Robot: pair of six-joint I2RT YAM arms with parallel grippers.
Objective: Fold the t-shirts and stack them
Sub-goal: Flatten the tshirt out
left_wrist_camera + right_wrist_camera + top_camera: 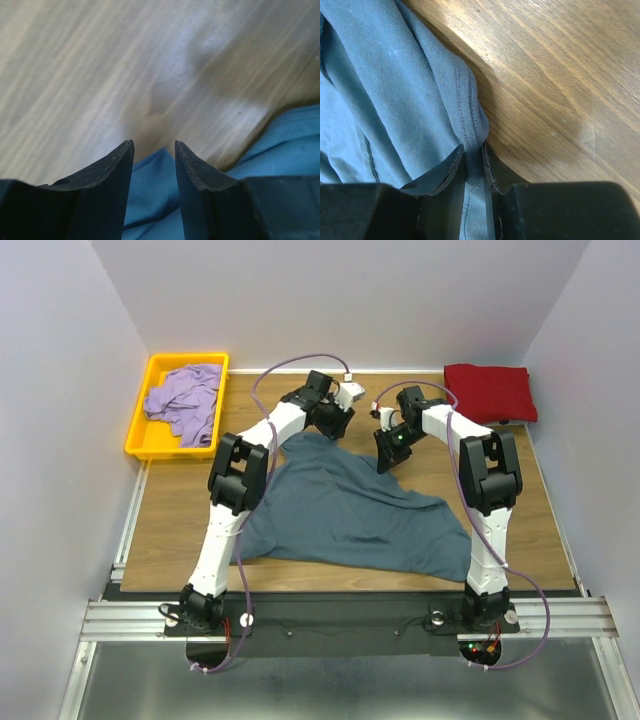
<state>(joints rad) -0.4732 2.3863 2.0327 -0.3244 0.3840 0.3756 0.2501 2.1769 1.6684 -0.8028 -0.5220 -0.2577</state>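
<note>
The slate blue-grey t-shirt lies spread and rumpled in the middle of the table. My right gripper is at its far right corner. In the right wrist view the gripper is shut on the shirt's stitched hem. My left gripper is at the shirt's far edge. In the left wrist view it is open, with blue cloth lying between the fingers. The dark red t-shirt lies folded at the back right. The lavender t-shirt lies crumpled in the tray.
The yellow plastic tray stands at the back left corner of the wooden table. White walls close in the back and both sides. A metal rail runs along the near edge by the arm bases.
</note>
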